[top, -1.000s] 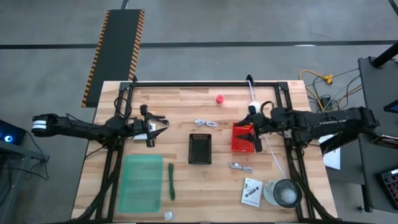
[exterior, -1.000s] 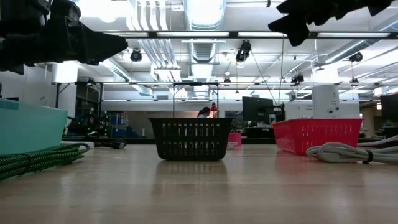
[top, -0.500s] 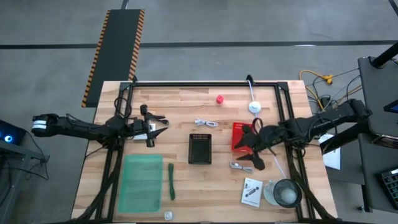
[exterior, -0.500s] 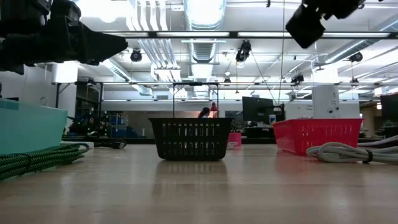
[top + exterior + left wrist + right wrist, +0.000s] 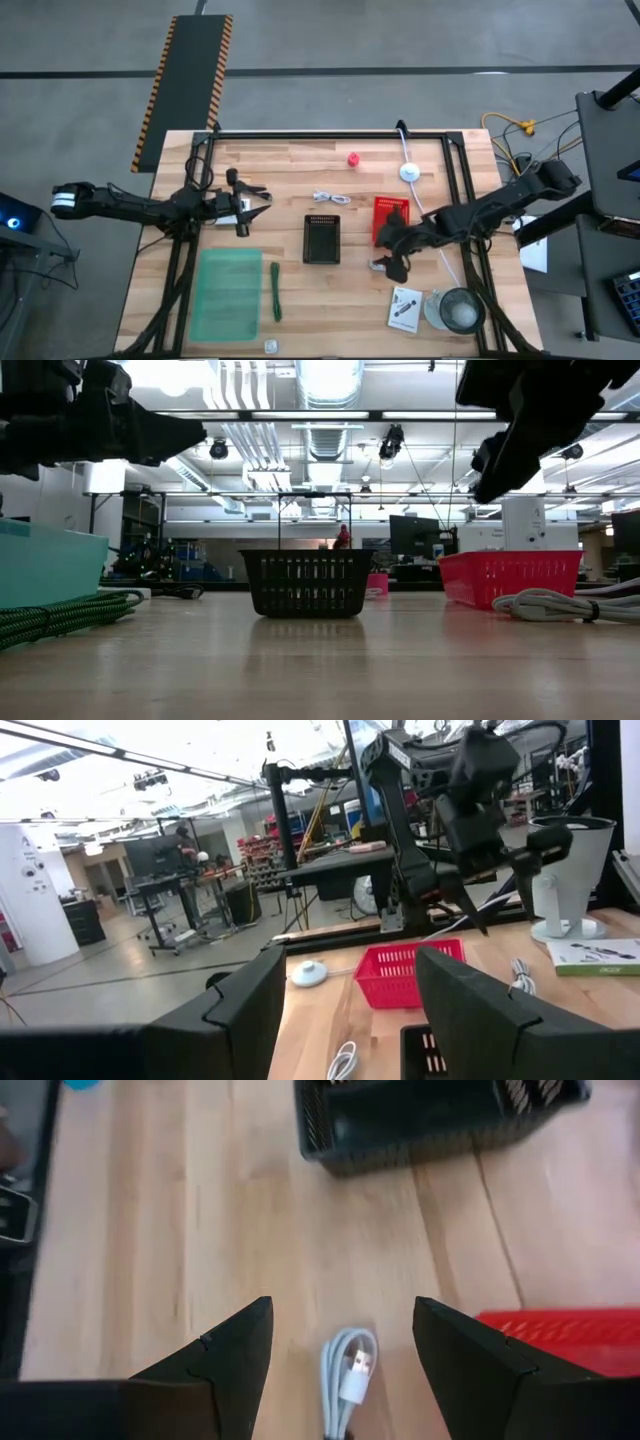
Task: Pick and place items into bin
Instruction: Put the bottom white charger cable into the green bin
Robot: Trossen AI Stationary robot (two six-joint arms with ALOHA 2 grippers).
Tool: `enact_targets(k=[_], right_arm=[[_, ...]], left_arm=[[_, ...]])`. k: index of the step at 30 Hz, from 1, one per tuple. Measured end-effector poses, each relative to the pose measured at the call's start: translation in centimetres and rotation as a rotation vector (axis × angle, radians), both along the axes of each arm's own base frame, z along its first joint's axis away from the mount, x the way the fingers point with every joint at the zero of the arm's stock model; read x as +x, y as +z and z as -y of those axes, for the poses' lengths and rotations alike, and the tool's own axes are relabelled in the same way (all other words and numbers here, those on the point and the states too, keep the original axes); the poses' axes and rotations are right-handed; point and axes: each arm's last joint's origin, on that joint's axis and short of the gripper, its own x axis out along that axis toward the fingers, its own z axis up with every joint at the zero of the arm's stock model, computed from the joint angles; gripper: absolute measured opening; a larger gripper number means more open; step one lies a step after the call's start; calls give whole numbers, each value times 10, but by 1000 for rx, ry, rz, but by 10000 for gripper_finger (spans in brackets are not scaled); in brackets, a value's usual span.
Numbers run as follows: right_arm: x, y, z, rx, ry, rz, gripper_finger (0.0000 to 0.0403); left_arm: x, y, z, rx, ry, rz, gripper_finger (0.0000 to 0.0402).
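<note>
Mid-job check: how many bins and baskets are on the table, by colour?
Black mesh basket: 1
Red mesh basket: 1
Translucent green plastic bin: 1
Total: 3

Overhead, table-level and two wrist views, all sharing the black basket [image 5: 322, 238].

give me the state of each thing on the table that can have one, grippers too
right gripper: open, empty, above the small coiled cable by the red bin
left gripper: open, empty, waiting over the table's left side
black bin: upright, looks empty
red bin: upright, partly under the right arm
coiled white cable: bundled, lying flat
green strip: lying flat
white printed card: lying flat
white lamp-like thing: upright, open at the top
</note>
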Motion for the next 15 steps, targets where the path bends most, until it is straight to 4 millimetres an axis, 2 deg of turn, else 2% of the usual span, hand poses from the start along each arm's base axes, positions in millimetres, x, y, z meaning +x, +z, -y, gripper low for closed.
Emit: enact_targets(k=[6, 12, 15], right_arm=[[7, -9, -12, 39, -8, -141, 226], [1, -16, -29, -39, 47, -328, 226], [3, -18, -36, -49, 60, -348, 226]], left_arm=[[2, -3, 0, -3, -1, -23, 208], [3, -5, 0, -3, -2, -37, 208], [3, -5, 0, -3, -2, -36, 208]])
